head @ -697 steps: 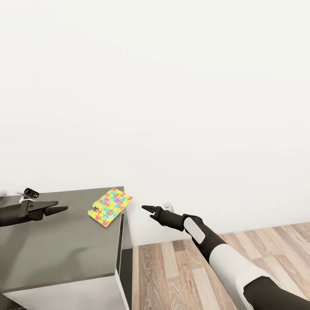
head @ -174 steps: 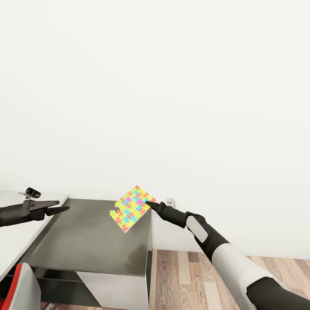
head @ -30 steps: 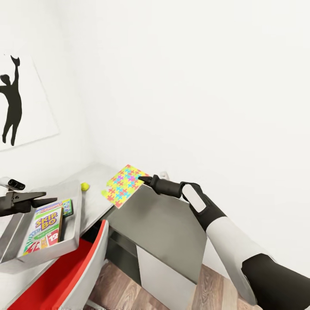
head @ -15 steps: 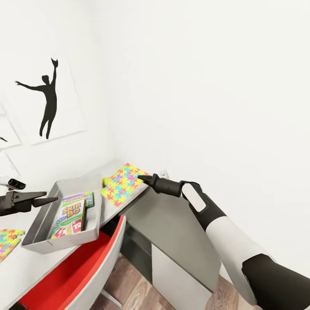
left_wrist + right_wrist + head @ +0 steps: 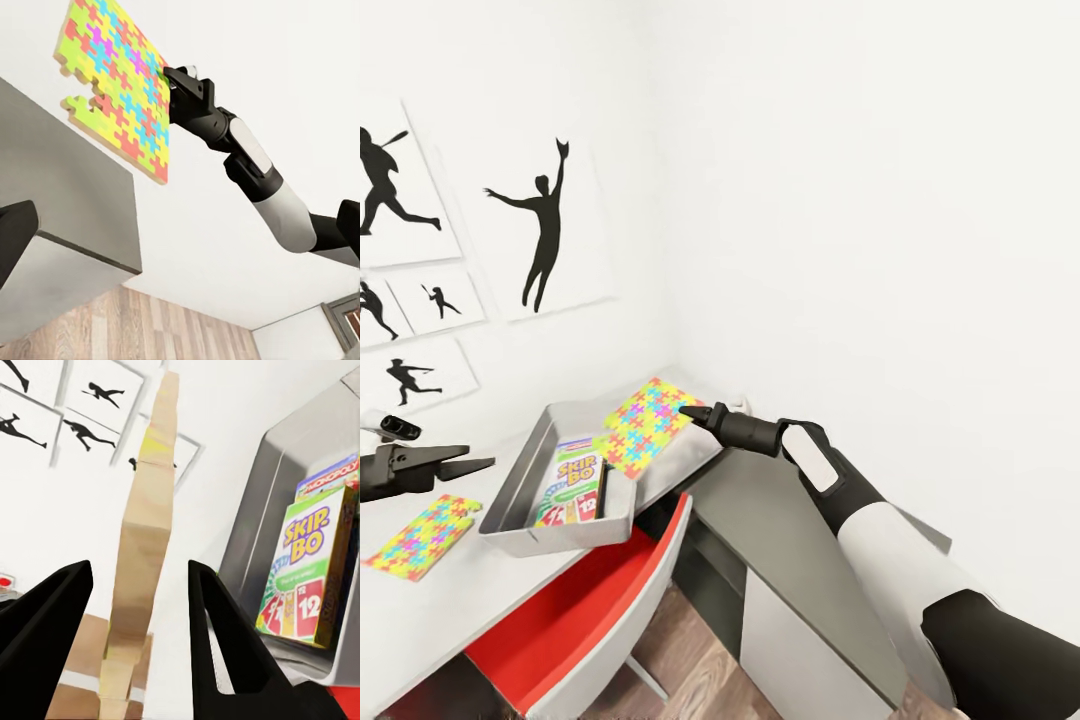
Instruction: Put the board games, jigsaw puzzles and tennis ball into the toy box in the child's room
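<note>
White-walled room, pale table [image 5: 455,600]. Puzzle [image 5: 645,425] pinched edge-on by right gripper [image 5: 693,413] beside toy box [image 5: 520,490]; left gripper [image 5: 470,466] empty, parted. Risk: puzzle slipping from the thin grip and catching on the box rim.

Yellow-pink-blue-green jigsaw puzzle [image 5: 646,425], grey toy box [image 5: 520,490], green-yellow Skip-Bo box [image 5: 575,488].

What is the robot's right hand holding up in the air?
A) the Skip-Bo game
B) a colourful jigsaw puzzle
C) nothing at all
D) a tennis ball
B: the right gripper is pinching the edge of the colourful jigsaw puzzle, holding it up by the toy box, while the Skip-Bo game already lies inside the box.
</note>
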Robot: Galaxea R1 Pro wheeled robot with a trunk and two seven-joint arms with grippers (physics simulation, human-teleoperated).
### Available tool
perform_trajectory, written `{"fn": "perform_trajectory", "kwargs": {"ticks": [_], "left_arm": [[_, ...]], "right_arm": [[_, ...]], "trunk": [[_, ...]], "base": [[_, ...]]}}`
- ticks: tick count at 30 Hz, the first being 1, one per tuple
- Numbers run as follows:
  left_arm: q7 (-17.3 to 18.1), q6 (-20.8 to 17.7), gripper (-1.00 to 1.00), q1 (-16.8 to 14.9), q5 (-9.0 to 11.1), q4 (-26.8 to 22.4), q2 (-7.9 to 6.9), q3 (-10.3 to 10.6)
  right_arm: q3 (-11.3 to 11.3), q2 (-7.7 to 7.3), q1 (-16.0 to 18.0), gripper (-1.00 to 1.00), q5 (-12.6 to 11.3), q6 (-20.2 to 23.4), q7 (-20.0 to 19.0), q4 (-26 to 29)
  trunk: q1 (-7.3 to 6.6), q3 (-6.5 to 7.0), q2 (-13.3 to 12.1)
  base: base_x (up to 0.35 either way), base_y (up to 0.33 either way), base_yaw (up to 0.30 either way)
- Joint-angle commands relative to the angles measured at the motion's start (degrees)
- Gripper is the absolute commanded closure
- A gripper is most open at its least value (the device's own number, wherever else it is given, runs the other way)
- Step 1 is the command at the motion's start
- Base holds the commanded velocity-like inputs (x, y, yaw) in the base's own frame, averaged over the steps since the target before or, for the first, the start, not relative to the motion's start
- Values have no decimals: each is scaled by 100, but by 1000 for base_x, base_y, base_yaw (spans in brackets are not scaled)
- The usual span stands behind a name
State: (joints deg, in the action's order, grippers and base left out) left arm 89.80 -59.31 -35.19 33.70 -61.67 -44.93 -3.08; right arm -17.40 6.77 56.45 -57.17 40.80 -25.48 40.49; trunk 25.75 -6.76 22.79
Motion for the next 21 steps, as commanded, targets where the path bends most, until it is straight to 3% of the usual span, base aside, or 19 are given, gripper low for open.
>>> {"fn": "perform_trajectory", "kwargs": {"ticks": [1, 8, 14, 21], "left_arm": [[20, -59, -100, -5, -1, -1, -1, 6], [20, -56, -100, -5, -3, -2, 9, 16], [20, -55, -100, -5, -27, -2, 25, 25], [20, -55, -100, -5, -40, -2, 34, 32]], "right_arm": [[0, 0, 10, 100, -18, 21, -8, -1], [-7, 36, 119, 100, 10, 97, -2, -5], [-17, 94, 252, 100, 38, 442, 89, -9], [-12, 98, 763, 100, 26, 976, 420, -78]], "trunk": [[4, -13, 13], [4, -13, 13], [4, -13, 13], [4, -13, 13]], "base": [[0, 0, 288], [0, 0, 287], [0, 0, 272], [0, 0, 170]]}}
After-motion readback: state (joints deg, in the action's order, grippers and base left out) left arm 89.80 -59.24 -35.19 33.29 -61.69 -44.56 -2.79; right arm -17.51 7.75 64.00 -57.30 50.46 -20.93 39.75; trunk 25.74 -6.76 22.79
